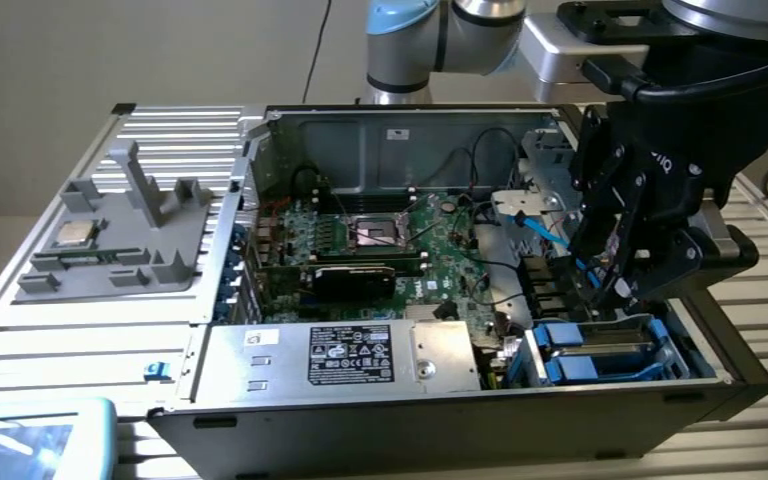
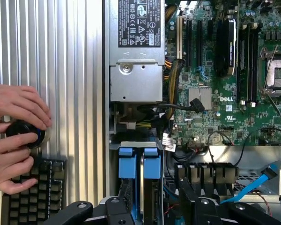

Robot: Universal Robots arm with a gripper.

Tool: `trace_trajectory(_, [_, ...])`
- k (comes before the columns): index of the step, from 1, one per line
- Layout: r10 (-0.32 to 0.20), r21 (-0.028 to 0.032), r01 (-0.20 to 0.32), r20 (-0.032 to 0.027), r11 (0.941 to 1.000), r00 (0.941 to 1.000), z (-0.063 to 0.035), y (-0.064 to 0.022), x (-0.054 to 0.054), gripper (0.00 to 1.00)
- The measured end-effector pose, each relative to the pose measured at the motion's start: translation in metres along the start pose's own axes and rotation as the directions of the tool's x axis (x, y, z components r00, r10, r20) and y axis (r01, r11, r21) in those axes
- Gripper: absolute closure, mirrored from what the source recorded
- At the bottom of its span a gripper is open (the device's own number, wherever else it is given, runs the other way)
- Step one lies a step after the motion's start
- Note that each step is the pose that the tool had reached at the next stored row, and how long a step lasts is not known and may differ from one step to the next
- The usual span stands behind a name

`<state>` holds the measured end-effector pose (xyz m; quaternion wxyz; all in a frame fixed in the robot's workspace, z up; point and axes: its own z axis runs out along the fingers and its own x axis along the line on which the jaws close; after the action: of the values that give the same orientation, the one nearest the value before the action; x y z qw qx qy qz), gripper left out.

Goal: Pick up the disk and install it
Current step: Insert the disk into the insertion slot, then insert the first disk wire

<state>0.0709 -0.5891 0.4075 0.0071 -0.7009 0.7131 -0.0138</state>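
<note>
— Where's the disk?
— Your disk stands slotted in the steel bay at the corner of the case. Smooth blue plastic frames its grey metal, beside the boxy silver supply.
— And the gripper?
— Your gripper hangs just above it, angular black fingers spread wider than the carrier. A ribbed aluminium table lies around the case.

a ribbed metal table carries the open computer case and, beside it, a grey fixture tray.

Silver arm, pale-blue joint caps, black jointed end effector, white markings
</note>
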Motion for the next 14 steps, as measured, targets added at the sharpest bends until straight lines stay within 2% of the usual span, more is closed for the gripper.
trace_trajectory(2, [0.0,-0.0059,0.0,-0.0001,1.0,1.0,0.0001,-0.006,-0.0002,0.48])
trace_trajectory(14, [0.0,-0.0061,0.0,-0.0001,1.0,1.0,0.0002,-0.0066,-0.0002,0.48])
